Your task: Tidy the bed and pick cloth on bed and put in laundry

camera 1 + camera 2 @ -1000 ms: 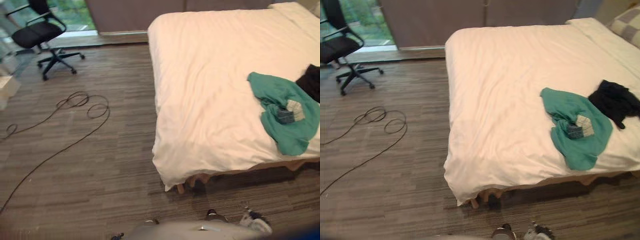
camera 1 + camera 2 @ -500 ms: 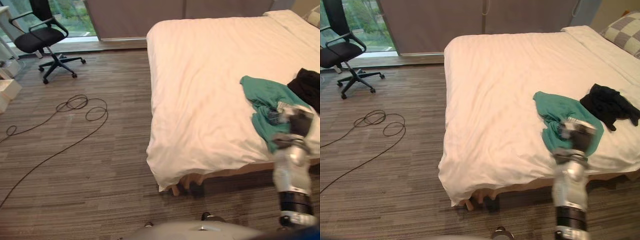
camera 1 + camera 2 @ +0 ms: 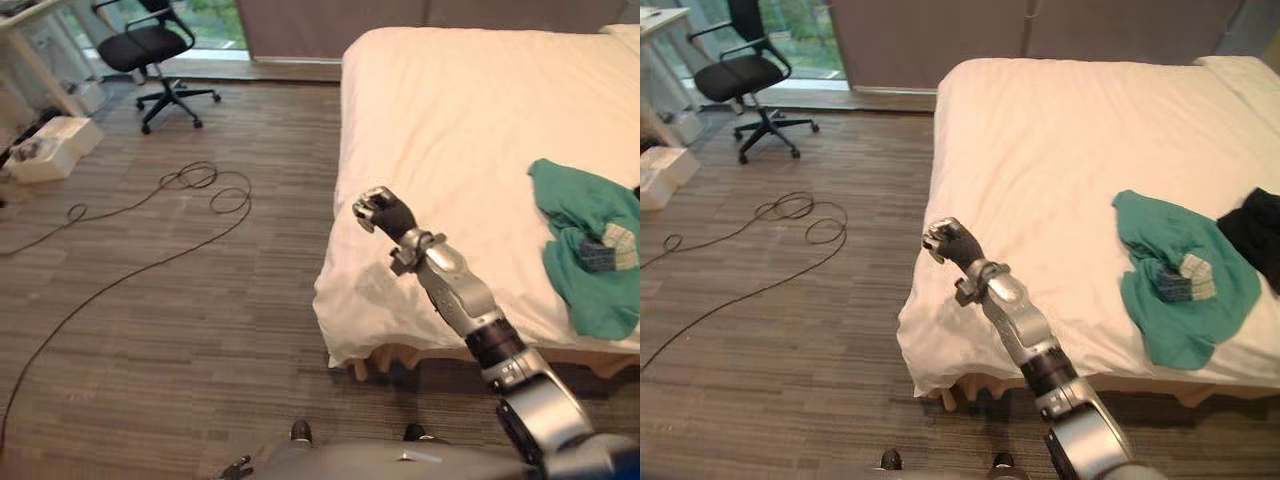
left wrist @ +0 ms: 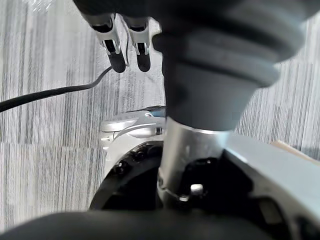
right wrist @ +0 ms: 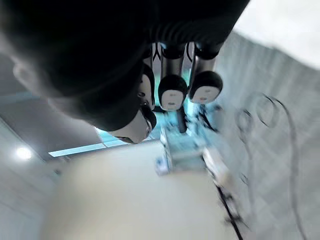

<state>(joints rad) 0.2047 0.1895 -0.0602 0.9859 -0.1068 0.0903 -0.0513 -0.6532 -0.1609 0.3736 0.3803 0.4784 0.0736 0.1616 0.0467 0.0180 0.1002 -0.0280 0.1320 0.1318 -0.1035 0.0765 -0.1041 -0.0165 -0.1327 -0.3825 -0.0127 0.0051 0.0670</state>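
1. One wide bed (image 3: 470,120) with a smooth cream sheet stands on the striped carpet.
2. The right arm stretches up from the lower right. The right hand (image 3: 383,212) is raised over the sheet by the bed's near corner, fingers curled into an empty fist.
3. One black wheeled office chair (image 3: 150,45) stands well away from the bed.
4. Two cloths lie on the bed, far from that fist: a crumpled green cloth (image 3: 585,235) and, just beside it, a bunched black cloth (image 3: 1255,232).
5. One white box (image 3: 50,150) sits on the floor.
6. The left hand (image 4: 116,47) hangs over the carpet, fingers straight, holding nothing.
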